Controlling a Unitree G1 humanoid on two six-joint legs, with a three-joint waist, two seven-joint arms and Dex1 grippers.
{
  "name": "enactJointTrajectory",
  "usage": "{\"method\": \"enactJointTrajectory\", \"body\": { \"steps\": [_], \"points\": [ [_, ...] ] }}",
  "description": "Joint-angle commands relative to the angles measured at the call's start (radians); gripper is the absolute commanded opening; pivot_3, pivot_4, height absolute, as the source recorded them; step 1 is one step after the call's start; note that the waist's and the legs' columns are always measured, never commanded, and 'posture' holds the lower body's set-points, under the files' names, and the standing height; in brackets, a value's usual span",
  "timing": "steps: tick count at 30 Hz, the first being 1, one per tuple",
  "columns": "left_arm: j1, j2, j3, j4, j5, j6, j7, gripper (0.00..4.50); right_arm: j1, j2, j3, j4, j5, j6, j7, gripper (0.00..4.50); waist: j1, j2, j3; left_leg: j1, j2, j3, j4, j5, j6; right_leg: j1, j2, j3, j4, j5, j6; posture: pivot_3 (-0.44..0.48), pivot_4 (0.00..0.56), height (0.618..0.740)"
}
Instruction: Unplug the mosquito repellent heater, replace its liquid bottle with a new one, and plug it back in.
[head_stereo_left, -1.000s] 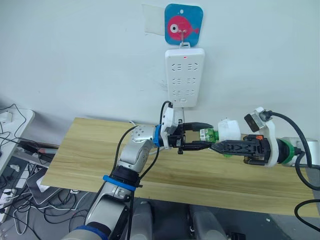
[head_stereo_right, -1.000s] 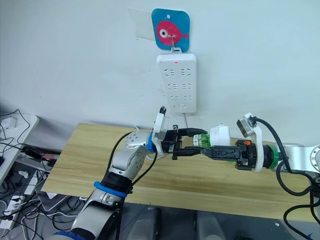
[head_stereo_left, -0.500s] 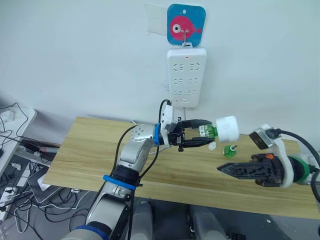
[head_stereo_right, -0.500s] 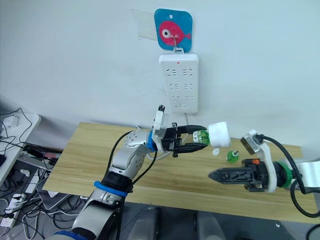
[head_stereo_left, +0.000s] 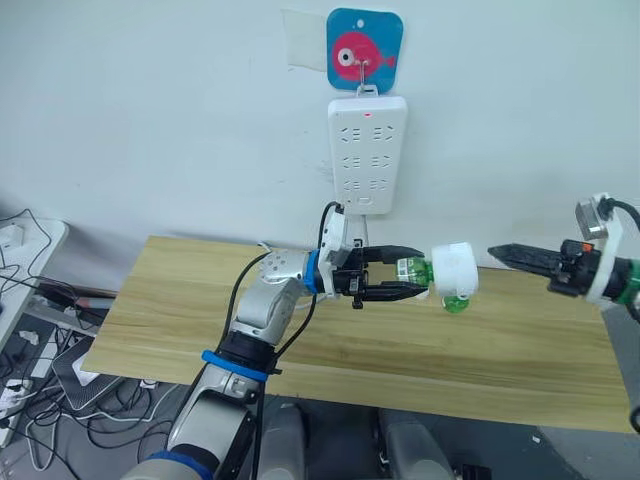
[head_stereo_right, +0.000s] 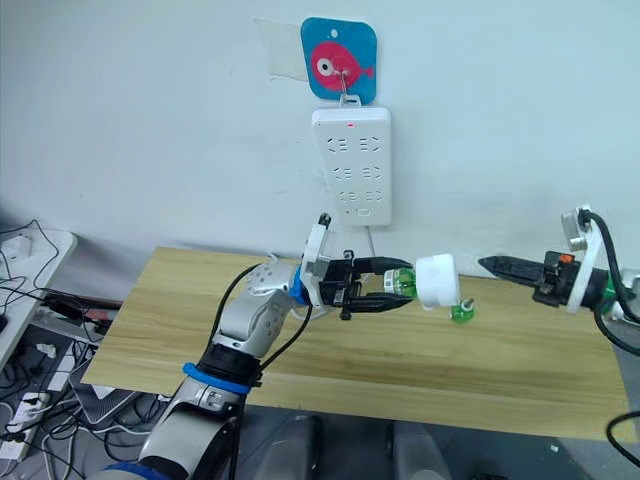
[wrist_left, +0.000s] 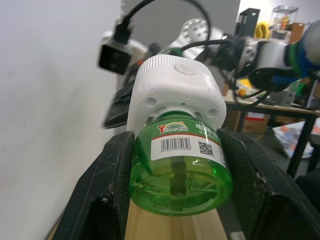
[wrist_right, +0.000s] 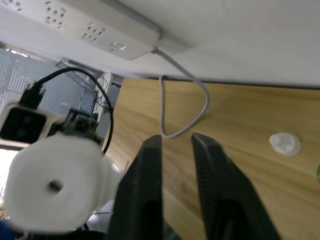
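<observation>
While clamped by its green bottle (wrist_left: 181, 162) — heater (head_stereo_left: 455, 269) beyond left claw (head_stereo_left: 418, 280).

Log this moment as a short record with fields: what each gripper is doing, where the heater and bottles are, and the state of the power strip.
left gripper: shut on the green bottle, held out level above the table
heater: mosquito repellent heater fitted on that bottle's end, unplugged, in the air
right gripper: holding nothing, fingers slightly apart, off to the heater's right
second bottle: small green bottle on the table under the heater
cap: small white cap lying on the table
power strip: hung on the wall, no plug in its sockets
</observation>
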Motion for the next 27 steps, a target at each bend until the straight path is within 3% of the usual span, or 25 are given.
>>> {"method": "enactJointTrajectory", "body": {
  "steps": [1,9,14,19,22,27],
  "points": [
    [-0.013,0.001,-0.006,-0.059,-0.03,0.027,-0.012,2.24,-0.06,0.066,-0.011,0.013,-0.07,0.001,-0.003,0.03,0.001,0.0,0.0,-0.001,0.0,0.0,0.0,0.0,0.0,-0.001,0.0,0.0,0.0,0.0,0.0,0.011,0.21,0.74],
    [-0.019,-0.004,0.016,-0.067,-0.041,0.07,0.029,2.24,-0.05,0.206,-0.022,-0.116,-0.033,0.107,-0.021,0.03,0.001,0.0,0.0,-0.005,0.0,-0.001,0.001,0.002,-0.003,-0.004,-0.001,0.0,0.001,0.0,0.0,0.022,0.215,0.74],
    [-0.034,-0.009,0.026,-0.021,-0.011,0.038,0.057,2.24,0.062,0.196,-0.039,-0.25,0.103,0.18,-0.035,0.03,0.007,0.0,0.0,-0.007,0.0,-0.001,0.002,0.0,0.0,-0.005,-0.001,-0.001,0.0,0.0,0.0,0.025,0.219,0.74],
    [-0.032,-0.003,0.022,0.011,0.022,-0.007,0.071,2.24,0.146,0.145,-0.024,-0.369,0.328,0.128,-0.123,0.03,0.004,0.0,0.0,-0.006,-0.001,-0.001,0.002,0.0,0.0,-0.005,-0.001,-0.001,0.002,0.0,0.0,0.019,0.23,0.74],
    [-0.027,-0.005,0.012,0.025,0.039,-0.03,0.071,2.24,0.153,0.103,-0.008,-0.424,0.43,0.066,-0.163,0.03,-0.001,0.0,0.0,-0.006,-0.001,-0.001,0.002,0.0,0.0,-0.005,-0.001,-0.001,0.002,0.0,0.0,0.012,0.231,0.74],
    [-0.03,-0.006,0.0,0.038,0.049,-0.041,0.054,2.24,0.1,0.067,0.001,-0.452,0.436,0.016,-0.133,0.03,-0.002,0.0,0.0,-0.006,-0.001,-0.001,0.002,0.0,0.0,-0.005,0.0,-0.001,0.002,0.0,0.0,-0.007,0.228,0.74]
  ]
}}
